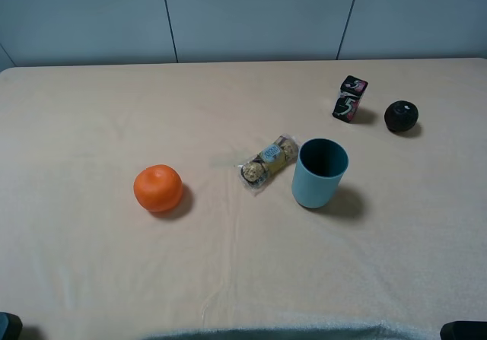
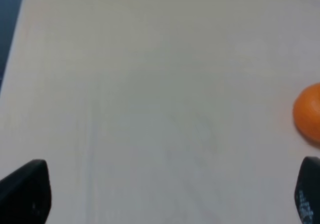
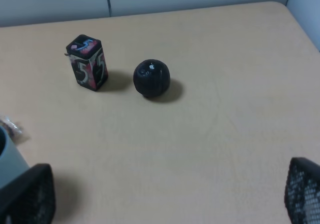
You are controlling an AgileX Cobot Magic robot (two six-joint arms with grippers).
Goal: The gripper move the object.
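Packet of chocolates (image 1: 267, 162) just beside empty blue cup (image 1: 319, 173).

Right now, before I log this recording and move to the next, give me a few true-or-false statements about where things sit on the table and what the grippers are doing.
1. The chocolate packet lies beside the blue cup, between it and the orange. True.
2. The packet is inside the cup. False: it lies on the table outside the cup.
3. The left gripper holds the orange. False: its fingers are spread apart with nothing between them; the orange sits off to one side.
4. The patterned box stands upright next to a black ball. True.
5. The right gripper is shut on the ball. False: it is open and well short of the ball.
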